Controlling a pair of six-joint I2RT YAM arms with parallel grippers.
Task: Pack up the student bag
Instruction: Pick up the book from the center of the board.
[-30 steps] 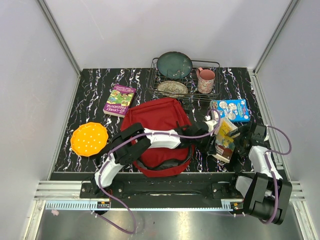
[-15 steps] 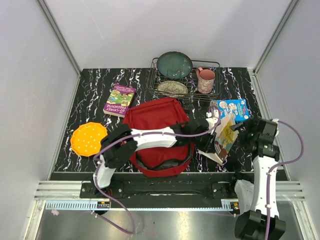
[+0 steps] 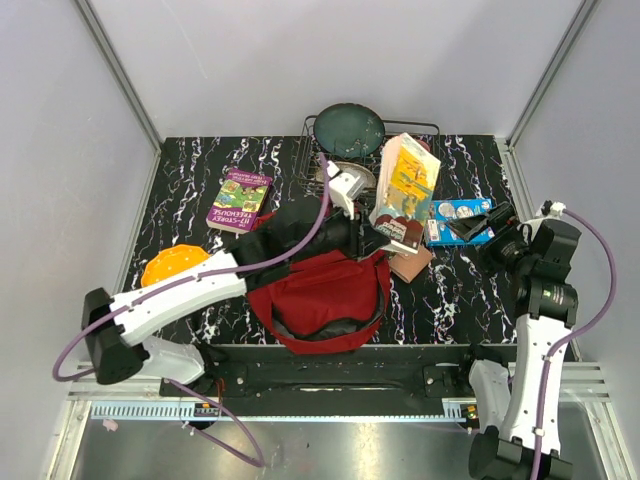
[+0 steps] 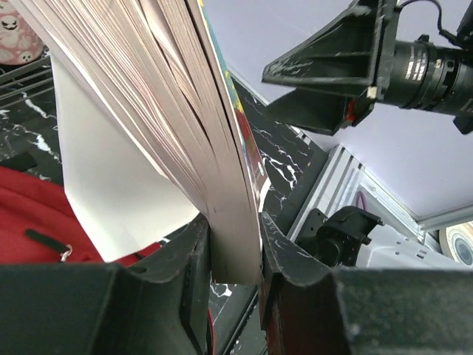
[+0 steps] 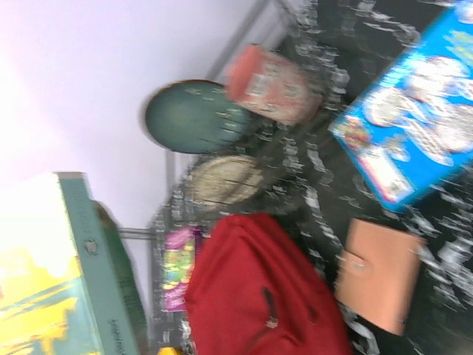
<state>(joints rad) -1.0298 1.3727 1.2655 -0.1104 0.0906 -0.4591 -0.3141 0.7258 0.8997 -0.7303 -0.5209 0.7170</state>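
Red bag (image 3: 325, 290) lies near centre; likely soft, floppy (opening sags), best gripped at zip rim. Raised book (image 3: 408, 180) pinched in left gripper (image 3: 388, 236) above bag's far right edge; right gripper (image 3: 468, 228) spread, empty.

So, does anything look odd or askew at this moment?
Yes: the book, pinched by one edge in the left gripper, fans open, with one white page splayed away from the rest.

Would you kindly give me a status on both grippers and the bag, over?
Left gripper shut on thick book, held aloft. Right gripper open, empty. Red bag on table. Tan notebook beside bag, not blocking.
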